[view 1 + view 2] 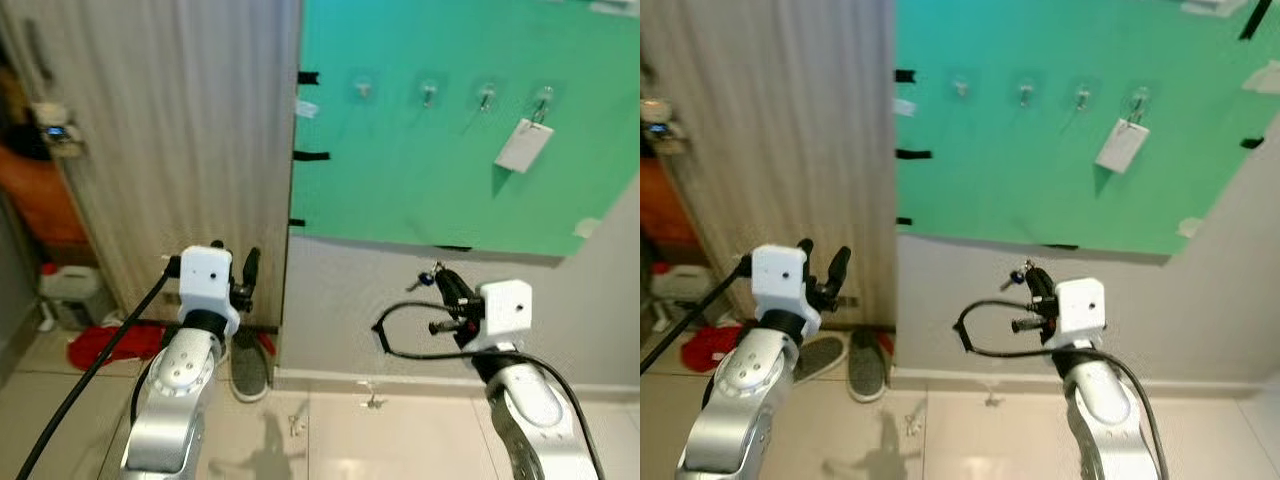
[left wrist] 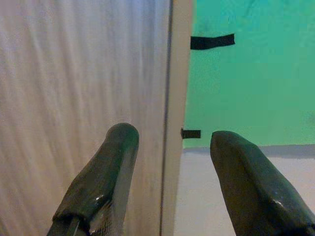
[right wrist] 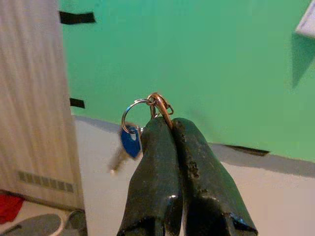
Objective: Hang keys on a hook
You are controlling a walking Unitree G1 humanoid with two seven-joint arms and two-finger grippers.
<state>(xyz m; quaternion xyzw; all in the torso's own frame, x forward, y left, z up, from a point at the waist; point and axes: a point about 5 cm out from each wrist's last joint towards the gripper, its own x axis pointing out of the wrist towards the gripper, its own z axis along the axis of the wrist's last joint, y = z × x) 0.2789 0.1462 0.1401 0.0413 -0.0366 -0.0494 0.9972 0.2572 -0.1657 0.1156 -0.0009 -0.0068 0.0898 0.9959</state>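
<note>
Right pincer (image 3: 170, 123) raised before the grey wall below the green board (image 1: 420, 120), fingers pressed together on the clasp of a key ring (image 3: 142, 110); blue-headed key (image 3: 130, 142) dangling beside the fingertips. Left pincer (image 2: 172, 142) held up near the wooden panel (image 1: 180, 130), fingers spread apart, holding nothing. Four hooks (image 1: 428, 95) in a row on the board, rightmost carrying a white tag (image 1: 523, 146).

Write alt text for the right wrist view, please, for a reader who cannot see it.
The right end effector, fingers shut, pinches a copper clasp holding a key ring with a blue-headed key. Behind is a green board taped to a pale wall.
</note>
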